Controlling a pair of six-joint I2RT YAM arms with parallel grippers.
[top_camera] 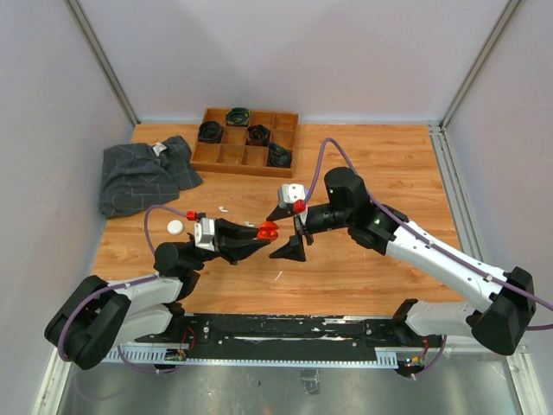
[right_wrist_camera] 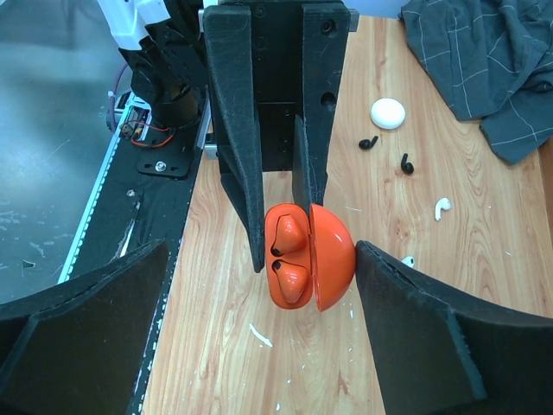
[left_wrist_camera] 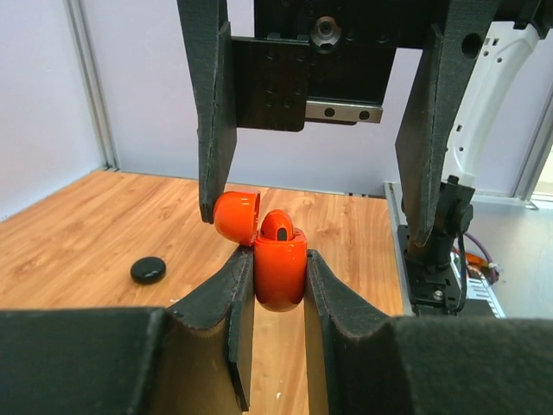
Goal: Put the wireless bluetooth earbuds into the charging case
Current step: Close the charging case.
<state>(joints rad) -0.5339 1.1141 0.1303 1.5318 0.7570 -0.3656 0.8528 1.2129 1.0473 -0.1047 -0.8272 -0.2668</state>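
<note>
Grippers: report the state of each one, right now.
Left gripper: jaws closed on the orange case, lid open.
Right gripper: jaws open around that case, gripping nothing.

Pretty clearly a robotics lab cell, not anybody's home. The left arm (top_camera: 130, 303) and right arm (top_camera: 432, 251) are bolted to a black rail (top_camera: 294, 327) along the near edge, with loose wiring and a bare metal sheet (top_camera: 302, 389) below it. Plain pale panels (top_camera: 294, 52) in aluminium framing (top_camera: 104, 60) box in the wood-grain tabletop (top_camera: 389, 164) on 3 sides. There's a wooden divider tray (top_camera: 230, 156) at the far side and a crumpled grey cloth (top_camera: 138, 177) at far left.
</note>
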